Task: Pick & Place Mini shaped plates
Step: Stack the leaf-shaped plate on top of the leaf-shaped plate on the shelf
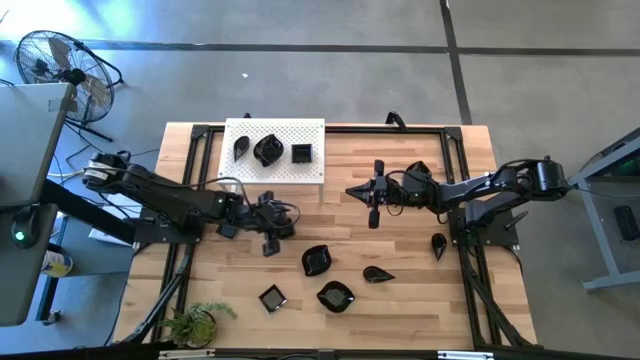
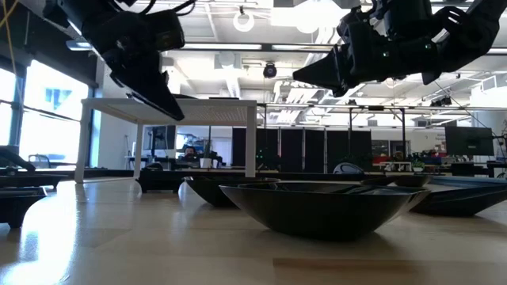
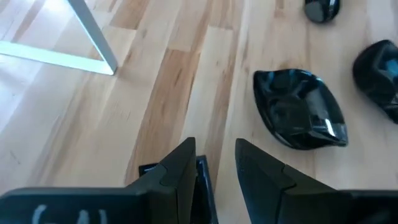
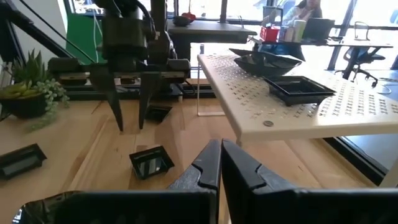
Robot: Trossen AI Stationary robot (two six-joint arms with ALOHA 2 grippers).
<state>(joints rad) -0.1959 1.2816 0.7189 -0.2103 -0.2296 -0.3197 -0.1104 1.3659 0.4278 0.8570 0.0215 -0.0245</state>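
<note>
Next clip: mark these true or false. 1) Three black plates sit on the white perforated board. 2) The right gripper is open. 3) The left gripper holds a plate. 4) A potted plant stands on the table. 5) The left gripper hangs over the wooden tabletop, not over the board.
1) True: three plates, among them a square plate, sit on the white perforated board.
2) False: the right gripper is shut.
3) False: the left gripper is open and empty.
4) True: a potted plant stands at the table's edge.
5) True.
</note>
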